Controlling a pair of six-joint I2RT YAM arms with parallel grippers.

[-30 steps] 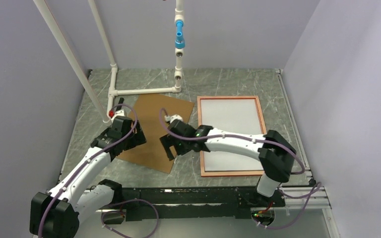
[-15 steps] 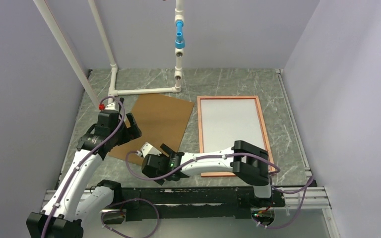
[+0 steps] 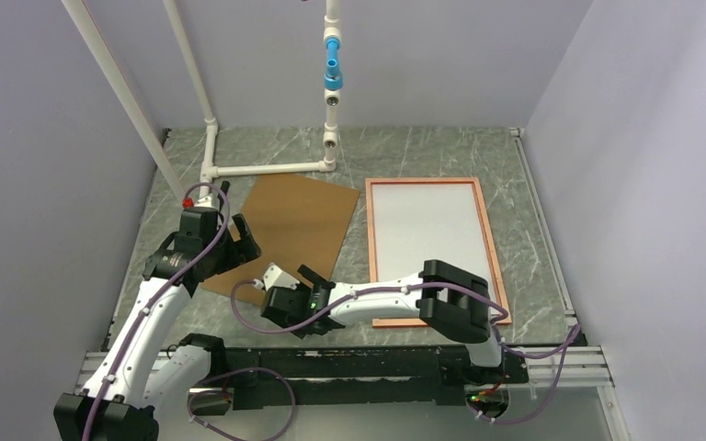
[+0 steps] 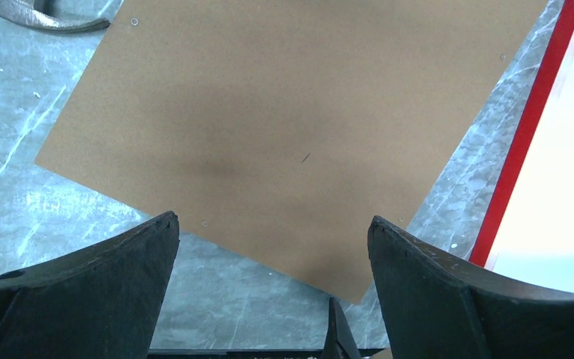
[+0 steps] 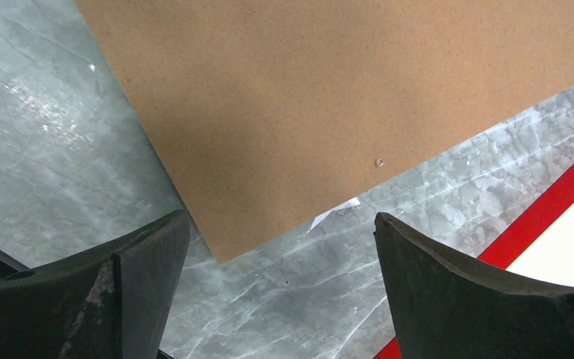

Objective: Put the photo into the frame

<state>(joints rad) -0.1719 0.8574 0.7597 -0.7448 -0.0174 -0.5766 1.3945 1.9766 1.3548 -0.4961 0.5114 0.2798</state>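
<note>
Left gripper (image 4: 273,224): jaws wide apart, nothing held, over 9 o'clock edge of brown photo. Right gripper (image 5: 280,221): likewise spread, empty, above photo's 6 o'clock corner. Frame (image 3: 420,181) flat on table (image 3: 423,152), 3 o'clock of photo. Photo (image 3: 427,243) brown face up outside frame.

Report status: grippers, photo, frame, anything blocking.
Left gripper open, right gripper open, both hovering over the brown photo. Photo brown side up, beside the frame, not on it.
</note>
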